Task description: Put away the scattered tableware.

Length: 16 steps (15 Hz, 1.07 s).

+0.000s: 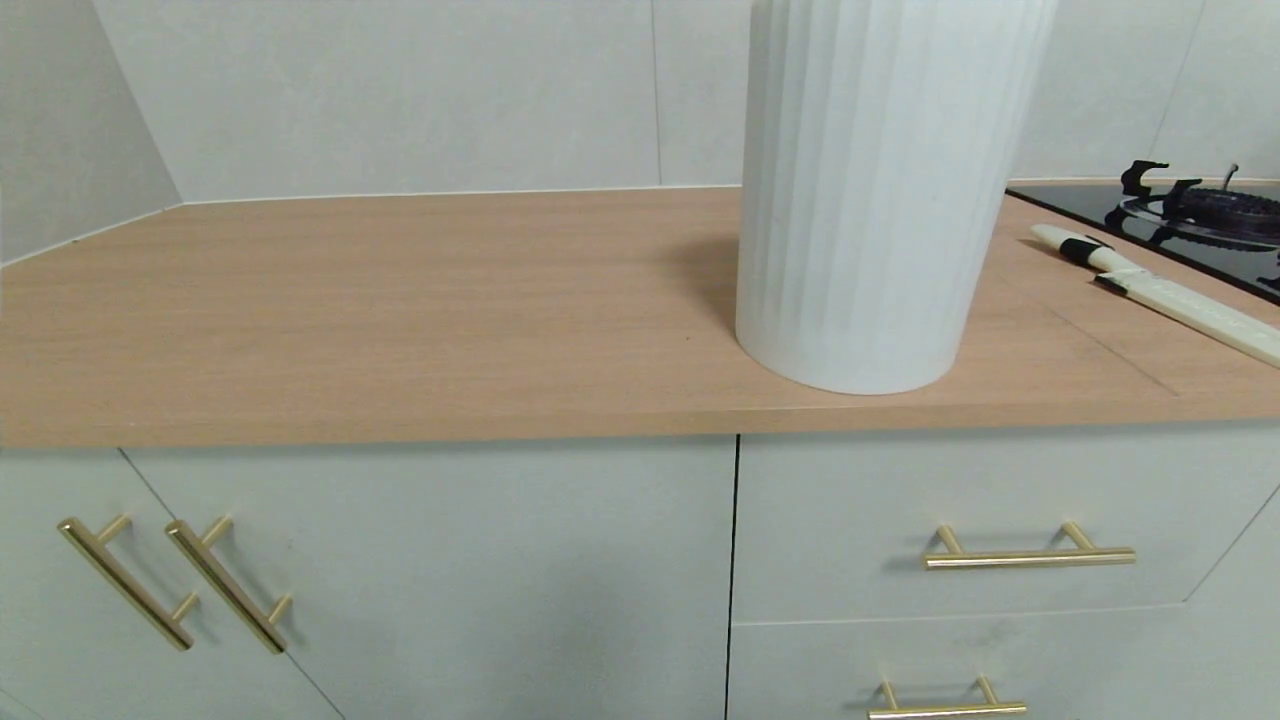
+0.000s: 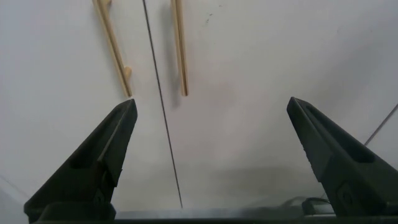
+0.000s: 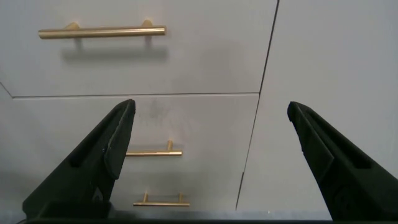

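A cream knife (image 1: 1165, 291) with a black band lies flat on the wooden counter (image 1: 400, 310) at the right, beside the stove. A tall white ribbed container (image 1: 870, 190) stands upright near the counter's front edge, to the knife's left. My left gripper (image 2: 211, 109) is open, low down and facing the pale cabinet doors with two brass handles (image 2: 179, 46). My right gripper (image 3: 211, 112) is open too, facing the drawer fronts and their brass handles (image 3: 102, 31). Nothing is between either pair of fingers.
A black gas hob (image 1: 1190, 215) with a burner grate fills the counter's far right corner. Grey walls close off the back and left. Below the counter are cabinet doors (image 1: 430, 580) on the left and stacked drawers (image 1: 1000, 530) on the right.
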Tool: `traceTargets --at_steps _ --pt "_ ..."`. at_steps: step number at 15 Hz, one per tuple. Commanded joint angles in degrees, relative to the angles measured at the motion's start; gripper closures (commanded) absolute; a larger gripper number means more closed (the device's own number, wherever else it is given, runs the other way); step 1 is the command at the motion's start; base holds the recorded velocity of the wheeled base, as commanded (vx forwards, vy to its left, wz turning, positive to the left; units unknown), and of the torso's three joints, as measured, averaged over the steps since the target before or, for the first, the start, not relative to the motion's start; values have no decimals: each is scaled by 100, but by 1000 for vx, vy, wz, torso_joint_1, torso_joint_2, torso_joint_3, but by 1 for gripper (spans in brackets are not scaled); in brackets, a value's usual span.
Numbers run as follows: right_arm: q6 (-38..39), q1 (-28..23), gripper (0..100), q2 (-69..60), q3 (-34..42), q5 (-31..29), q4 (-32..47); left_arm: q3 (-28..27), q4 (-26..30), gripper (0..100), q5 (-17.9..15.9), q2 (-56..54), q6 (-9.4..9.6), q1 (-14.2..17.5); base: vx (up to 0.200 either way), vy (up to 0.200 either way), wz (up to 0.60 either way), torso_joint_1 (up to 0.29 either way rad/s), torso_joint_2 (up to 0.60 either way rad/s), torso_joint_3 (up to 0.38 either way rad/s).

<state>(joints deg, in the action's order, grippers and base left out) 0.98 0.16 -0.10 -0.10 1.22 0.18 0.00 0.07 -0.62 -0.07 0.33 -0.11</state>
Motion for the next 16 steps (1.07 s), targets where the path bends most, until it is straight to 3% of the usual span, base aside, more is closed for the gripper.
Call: traceTargets --at_steps 1,6,16 --pt "-1 2 0 10 1 -8 -1 -9 1 0 1 7 2 2 0 0 0 0 0 0" --pt "-1 2 0 10 1 1 -1 0 1 0 1 7 2 2 0 0 0 0 0 0" --pt "8 2 0 10 1 -8 -1 0 1 0 9 7 2 -7 0 -200 0 2 5 4"
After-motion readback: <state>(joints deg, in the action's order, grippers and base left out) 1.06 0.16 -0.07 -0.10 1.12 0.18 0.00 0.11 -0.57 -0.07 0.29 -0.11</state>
